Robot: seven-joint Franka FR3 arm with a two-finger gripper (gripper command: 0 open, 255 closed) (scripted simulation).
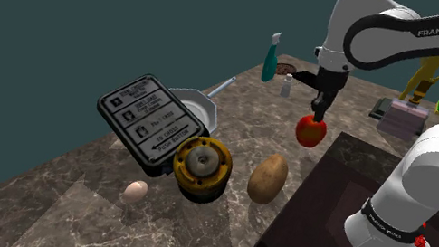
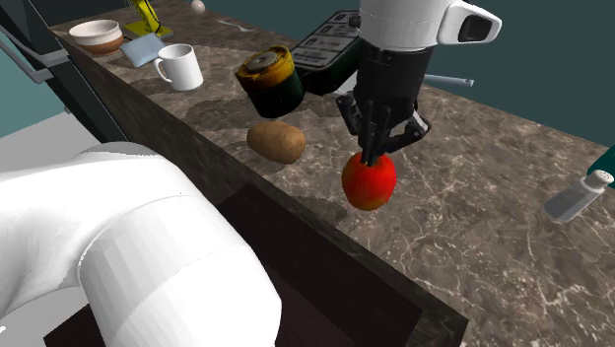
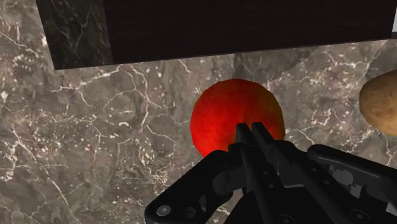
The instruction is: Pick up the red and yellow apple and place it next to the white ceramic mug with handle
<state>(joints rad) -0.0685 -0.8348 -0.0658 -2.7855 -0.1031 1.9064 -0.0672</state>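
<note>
Right beneath end effector (image 2: 374, 155), apple (image 2: 369, 185).

Bright, uneven light throughout. Brightest on the white arm (image 2: 118, 256), lower left of the second exterior view, greying underneath. Pale sheen on the marble counter (image 1: 101, 217), lower left of the shoulder view. Saturated glow on the apple (image 3: 222, 118); stand top (image 3: 242, 25) almost black.

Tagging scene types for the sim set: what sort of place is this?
Probably a home kitchen counter: a marbled stone worktop carrying a white mug, a bowl and a frying pan, with food such as a potato and an egg lying on it.
</note>
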